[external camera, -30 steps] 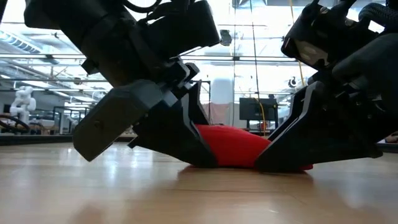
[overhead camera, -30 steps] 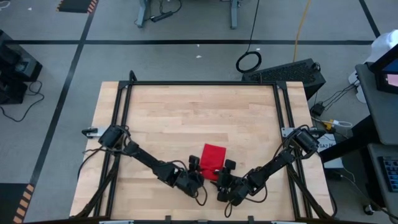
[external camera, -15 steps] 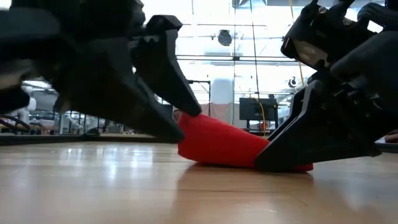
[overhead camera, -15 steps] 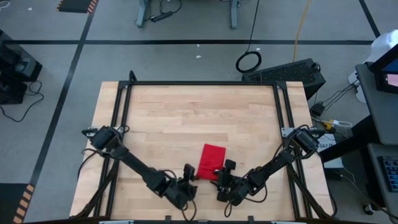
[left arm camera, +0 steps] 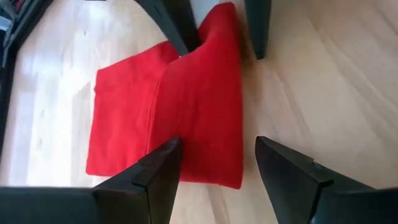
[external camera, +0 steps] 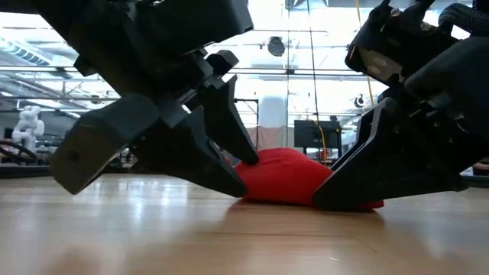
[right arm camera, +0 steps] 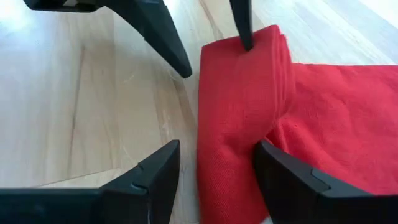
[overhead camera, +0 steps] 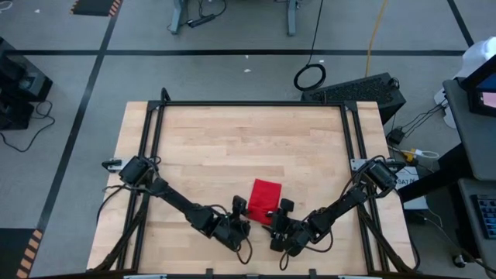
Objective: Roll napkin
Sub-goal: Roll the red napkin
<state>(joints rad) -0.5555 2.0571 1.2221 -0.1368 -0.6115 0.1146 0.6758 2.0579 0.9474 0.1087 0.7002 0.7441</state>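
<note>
The soft red cloth napkin (overhead camera: 265,198) lies half rolled, its roll stretching between the open left gripper (overhead camera: 241,210) and open right gripper (overhead camera: 284,211), one at each end, holding nothing.

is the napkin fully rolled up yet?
No. In the left wrist view the napkin has only one rolled edge, between the open left claw fingers; the rest lies flat on the table.
</note>
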